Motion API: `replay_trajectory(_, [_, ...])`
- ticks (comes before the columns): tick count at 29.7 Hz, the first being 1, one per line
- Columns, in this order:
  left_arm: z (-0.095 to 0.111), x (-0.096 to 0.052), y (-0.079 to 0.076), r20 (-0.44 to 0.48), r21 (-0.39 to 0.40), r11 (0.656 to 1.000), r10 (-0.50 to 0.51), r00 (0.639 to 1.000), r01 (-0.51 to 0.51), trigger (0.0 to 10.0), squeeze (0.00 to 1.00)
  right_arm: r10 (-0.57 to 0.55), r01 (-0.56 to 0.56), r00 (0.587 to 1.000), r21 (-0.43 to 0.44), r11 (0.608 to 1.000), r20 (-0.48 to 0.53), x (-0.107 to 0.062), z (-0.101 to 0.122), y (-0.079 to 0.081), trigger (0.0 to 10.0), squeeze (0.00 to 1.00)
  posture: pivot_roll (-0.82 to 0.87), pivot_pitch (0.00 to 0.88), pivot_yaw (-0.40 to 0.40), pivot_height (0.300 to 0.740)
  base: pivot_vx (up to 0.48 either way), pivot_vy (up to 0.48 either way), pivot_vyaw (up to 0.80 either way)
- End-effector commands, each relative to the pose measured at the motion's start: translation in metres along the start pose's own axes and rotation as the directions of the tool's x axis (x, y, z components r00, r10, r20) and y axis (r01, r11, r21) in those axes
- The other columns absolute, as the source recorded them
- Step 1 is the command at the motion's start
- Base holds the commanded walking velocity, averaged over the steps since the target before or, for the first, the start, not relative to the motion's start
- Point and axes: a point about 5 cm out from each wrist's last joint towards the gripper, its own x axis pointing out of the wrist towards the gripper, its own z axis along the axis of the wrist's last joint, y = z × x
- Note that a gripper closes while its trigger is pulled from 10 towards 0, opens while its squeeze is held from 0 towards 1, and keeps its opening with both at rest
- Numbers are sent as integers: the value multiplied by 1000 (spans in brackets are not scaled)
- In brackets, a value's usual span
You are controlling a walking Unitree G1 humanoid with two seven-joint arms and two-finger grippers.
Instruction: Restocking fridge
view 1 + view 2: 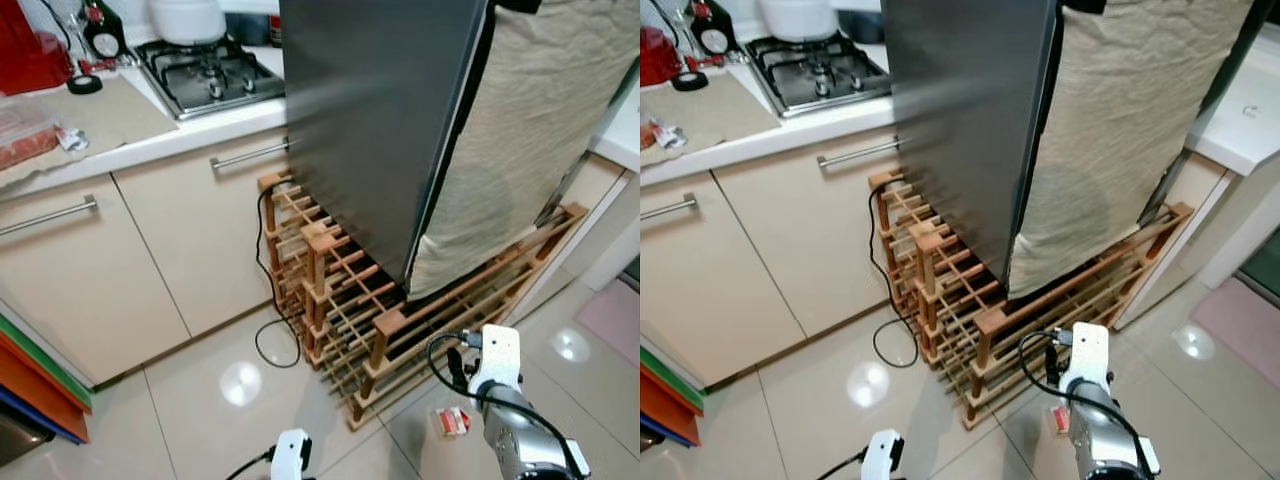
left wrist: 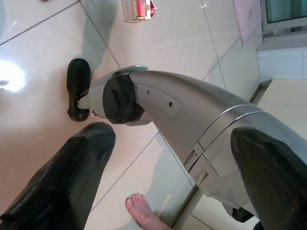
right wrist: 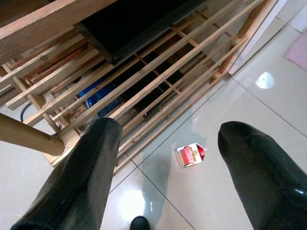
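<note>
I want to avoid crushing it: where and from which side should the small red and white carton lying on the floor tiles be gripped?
The carton lies on its side on the tile beside the wooden rack. Probably best to come straight down from above with the open right gripper, which hangs over it, and close the fingers on the two long flat sides at mid-body, away from the folded gable end.

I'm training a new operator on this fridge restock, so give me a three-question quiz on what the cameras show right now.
1. True or false: the small red and white carton lies on the floor tiles in front of the wooden rack.
2. The right gripper is: A) shut on the carton, B) open above the floor, C) inside the fridge.
3. Fill in: the beige cloth hangs beside the grey ______ door.

Key: 1 true; 2 B; 3 fridge.
</note>
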Motion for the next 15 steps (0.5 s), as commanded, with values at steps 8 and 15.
replay_trajectory(8, [223,-28,-234,396,664,739,-480,783,117,10000,0,-1,13,964,-46,999,267,-33,37,-6,10000,8,33,13,-7,740,0,0,0])
replay_trajectory(15, [223,-28,-234,396,664,739,-480,783,117,10000,0,-1,13,964,-46,999,267,-33,37,-6,10000,8,33,13,-7,740,0,0,0])
